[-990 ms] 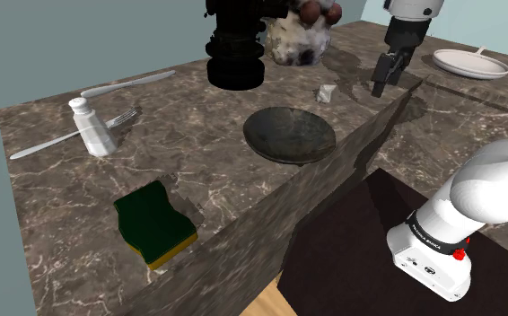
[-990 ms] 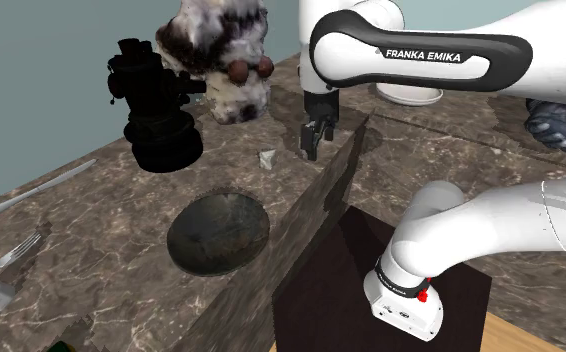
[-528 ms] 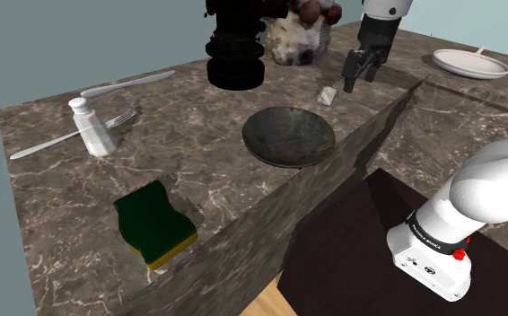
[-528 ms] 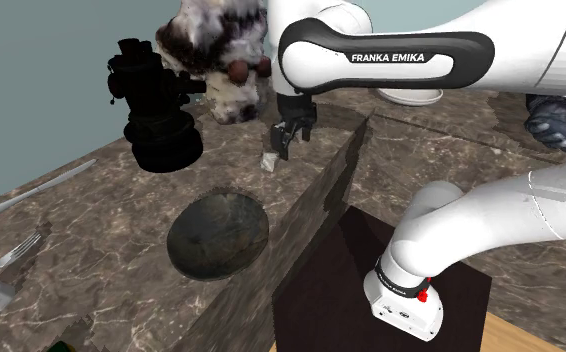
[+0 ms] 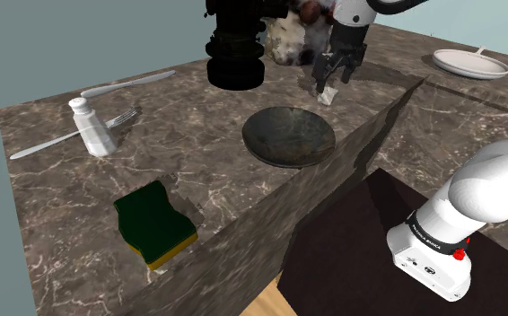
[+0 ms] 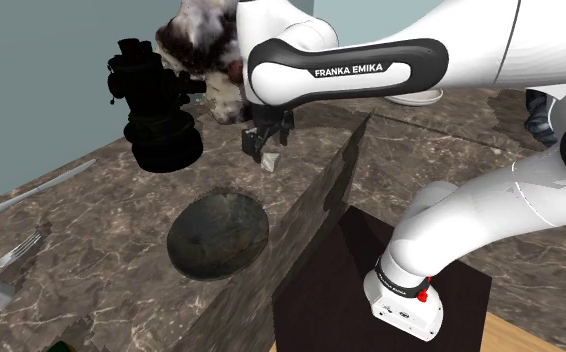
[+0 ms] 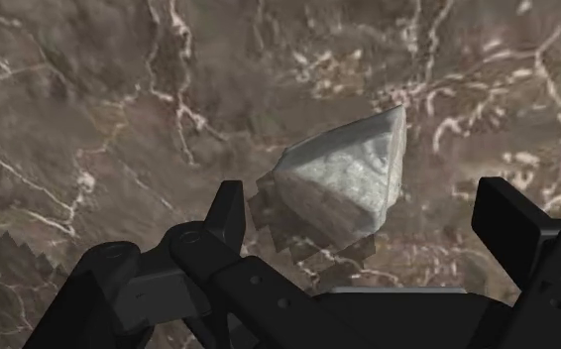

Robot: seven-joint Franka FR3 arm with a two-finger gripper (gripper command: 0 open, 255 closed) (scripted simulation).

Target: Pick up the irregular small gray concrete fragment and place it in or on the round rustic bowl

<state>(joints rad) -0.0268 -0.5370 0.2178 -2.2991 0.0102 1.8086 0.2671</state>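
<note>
The dark round bowl (image 5: 289, 135) sits right at the counter's edge, with bare marble counter (image 5: 198, 153) around the rest of its rim, and nothing hangs over it, so the way down into it is open. Behind the bowl, toward the wall, stand the two tall obstacles: a black machine (image 5: 235, 45) and a mottled lump (image 5: 288, 40) just beside it. Between those and the bowl, the gripper (image 5: 326, 87) hangs with its fingers spread either side of the pale fragment (image 5: 328, 95); from there to the bowl's rim the counter is bare. On the bowl's stand side the counter ends in a step down. The white shaker (image 5: 91, 127), fork (image 5: 55, 139) and green sponge (image 5: 153, 223) lie well apart from the bowl.
</note>
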